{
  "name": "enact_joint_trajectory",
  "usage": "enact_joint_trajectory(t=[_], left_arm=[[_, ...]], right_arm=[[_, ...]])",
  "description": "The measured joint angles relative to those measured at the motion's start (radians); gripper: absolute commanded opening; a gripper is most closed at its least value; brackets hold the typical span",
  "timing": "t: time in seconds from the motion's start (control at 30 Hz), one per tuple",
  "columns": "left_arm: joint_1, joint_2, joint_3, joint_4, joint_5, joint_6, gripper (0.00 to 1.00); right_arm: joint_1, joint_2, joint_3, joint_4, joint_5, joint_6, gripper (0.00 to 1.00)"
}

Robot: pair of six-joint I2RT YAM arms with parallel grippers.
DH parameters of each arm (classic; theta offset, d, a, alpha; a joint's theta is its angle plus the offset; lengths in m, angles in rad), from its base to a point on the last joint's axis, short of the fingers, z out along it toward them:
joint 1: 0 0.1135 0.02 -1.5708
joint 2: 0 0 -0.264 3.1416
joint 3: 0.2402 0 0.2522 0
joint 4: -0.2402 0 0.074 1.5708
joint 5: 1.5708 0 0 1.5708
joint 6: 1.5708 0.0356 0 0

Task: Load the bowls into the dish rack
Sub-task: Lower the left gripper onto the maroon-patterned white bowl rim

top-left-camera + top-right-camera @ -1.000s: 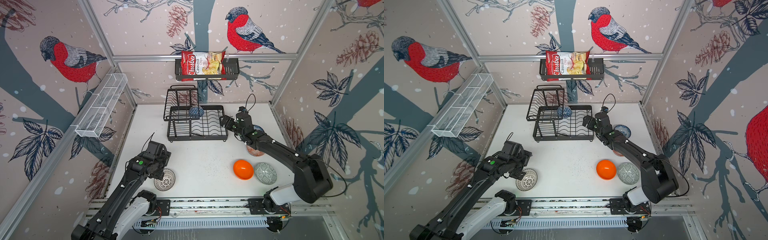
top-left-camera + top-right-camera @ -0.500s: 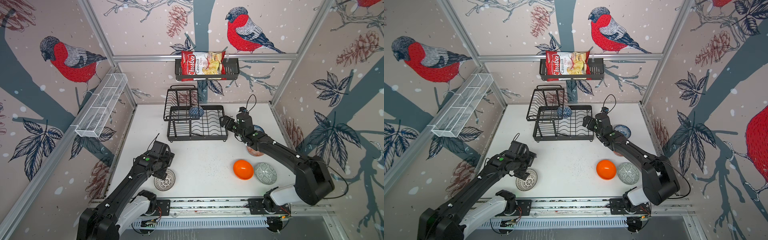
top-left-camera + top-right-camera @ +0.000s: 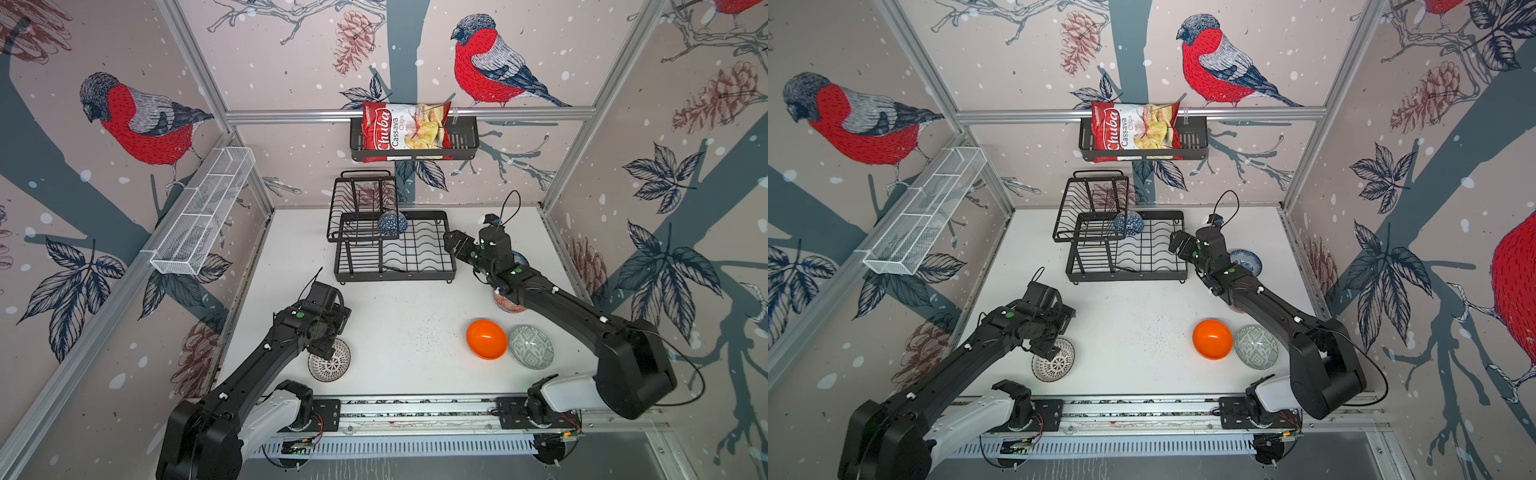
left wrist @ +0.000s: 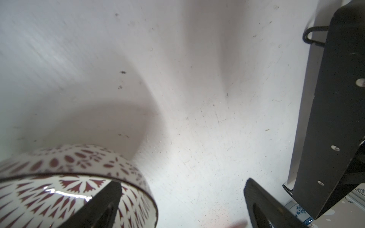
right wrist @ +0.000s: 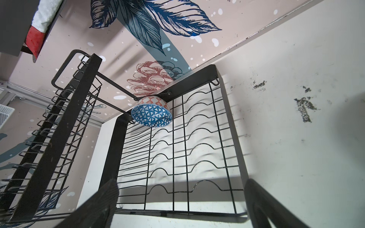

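Observation:
The black wire dish rack [image 3: 395,276] [image 3: 1125,276] stands at the back, with the dark blue bowl [image 3: 392,224] [image 5: 151,112] leaning in its far corner. My left gripper [image 3: 332,332] [image 4: 181,183] is open, one finger inside the black-white radial bowl [image 3: 330,361] [image 4: 69,177] and the other outside its rim. My right gripper [image 3: 455,245] [image 5: 181,183] hangs open and empty by the rack's right edge. The orange bowl [image 3: 486,338] and grey-green bowl [image 3: 531,347] sit front right. The orange-white bowl [image 3: 505,303] and blue-white bowl [image 3: 1246,262] are partly hidden by the right arm.
A black basket with a chips bag [image 3: 415,137] hangs on the back wall above the rack. A long white mesh basket [image 3: 203,212] is fixed to the left wall. Patterned walls close in the white table [image 3: 407,316] on three sides.
My left arm has come down until its open gripper sits over the black-white bowl's rim. The right arm has barely moved.

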Motion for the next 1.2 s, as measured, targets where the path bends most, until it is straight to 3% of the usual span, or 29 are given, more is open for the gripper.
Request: enact_joint_trajectory(t=[0.43, 1.2], left_arm=[[-0.018, 0.055, -0.007, 0.101, 0.012, 0.067, 0.97], [-0.182, 0.238, 0.085, 0.244, 0.021, 0.173, 0.97]], right_arm=[[-0.004, -0.013, -0.008, 0.013, -0.008, 0.007, 1.0], [-0.029, -0.047, -0.02, 0.013, -0.038, 0.026, 1.0]])
